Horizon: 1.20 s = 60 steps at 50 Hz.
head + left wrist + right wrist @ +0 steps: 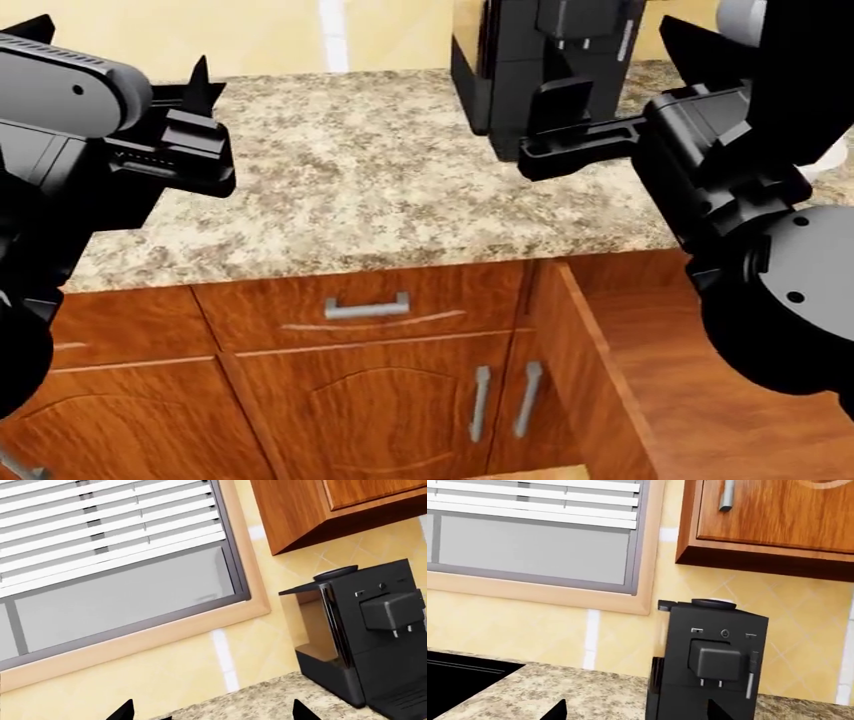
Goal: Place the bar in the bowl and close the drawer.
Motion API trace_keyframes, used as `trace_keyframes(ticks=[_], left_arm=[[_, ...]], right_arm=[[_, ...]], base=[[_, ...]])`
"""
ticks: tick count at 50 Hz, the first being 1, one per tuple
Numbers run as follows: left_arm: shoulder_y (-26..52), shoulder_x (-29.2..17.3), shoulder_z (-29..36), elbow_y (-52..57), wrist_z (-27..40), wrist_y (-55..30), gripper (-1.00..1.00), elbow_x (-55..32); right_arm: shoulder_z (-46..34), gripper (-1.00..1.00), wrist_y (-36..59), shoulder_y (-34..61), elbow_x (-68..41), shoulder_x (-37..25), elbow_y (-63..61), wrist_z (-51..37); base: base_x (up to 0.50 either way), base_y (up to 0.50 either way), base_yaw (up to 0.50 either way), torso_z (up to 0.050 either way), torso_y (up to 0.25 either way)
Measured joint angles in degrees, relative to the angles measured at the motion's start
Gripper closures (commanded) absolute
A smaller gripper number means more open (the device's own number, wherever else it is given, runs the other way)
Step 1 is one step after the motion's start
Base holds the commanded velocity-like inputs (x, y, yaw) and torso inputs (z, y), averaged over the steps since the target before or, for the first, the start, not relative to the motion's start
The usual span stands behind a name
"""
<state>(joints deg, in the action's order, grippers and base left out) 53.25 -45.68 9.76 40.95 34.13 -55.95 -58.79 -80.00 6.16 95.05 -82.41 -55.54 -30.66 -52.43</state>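
Observation:
The drawer [587, 350], a wide reddish-brown wooden box, stands pulled out under the counter at the lower right of the head view. What shows of its inside is bare. The bar is out of view, and a bit of the white bowl shows at the right edge of the head view, behind my right gripper. My left gripper [120, 50] hovers over the counter's left part, open and empty. In its wrist view [213, 712] the fingertips [127, 711] stand wide apart. My right gripper [614, 75] hovers beside the coffee machine, open and empty. It also shows in its wrist view [637, 711].
A black coffee machine [534, 60] stands at the back of the speckled granite counter [400, 170], close to my right gripper. It also shows in the left wrist view [373, 630] and right wrist view [714, 665]. A narrow drawer front with a silver handle [367, 307] is shut. A black sink [460, 680] lies left.

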Motion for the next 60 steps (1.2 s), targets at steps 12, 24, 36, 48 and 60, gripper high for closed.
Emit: trace_keyframes(ticks=[12, 24, 36, 48, 60], left_arm=[[-0.12, -0.14, -0.14, 0.27, 0.28, 0.10, -1.00, -0.48], [-0.87, -0.33, -0.31, 0.41, 0.31, 0.69, -1.00, -0.40], [-1.66, -0.49, -0.47, 0.48, 0.33, 1.39, -1.00, -0.16], [-1.29, -0.37, -0.30, 0.40, 0.60, 1.34, -1.00, -0.32], [-0.95, -0.33, -0.12, 0.33, 0.87, 1.23, -1.00, -0.48]], right_arm=[[0.11, -1.00, -0.36, -0.76, 0.49, -0.78, -0.48, -0.19], [-0.70, -1.00, -0.63, -2.66, 3.15, -1.52, -0.40, -0.92], [-1.44, -1.00, -0.51, -4.10, 5.57, -2.46, -0.87, -2.08], [-1.44, -1.00, -0.59, -4.72, 6.65, -3.22, -1.88, -3.13], [-1.24, -1.00, -0.80, -5.12, 7.13, -3.64, -2.70, -3.56]], base=[[0.00, 0.00, -0.50, 0.000, 0.000], [0.00, 0.00, -0.50, 0.000, 0.000], [0.00, 0.00, -0.50, 0.000, 0.000], [0.00, 0.00, -0.50, 0.000, 0.000], [0.00, 0.00, -0.50, 0.000, 0.000]])
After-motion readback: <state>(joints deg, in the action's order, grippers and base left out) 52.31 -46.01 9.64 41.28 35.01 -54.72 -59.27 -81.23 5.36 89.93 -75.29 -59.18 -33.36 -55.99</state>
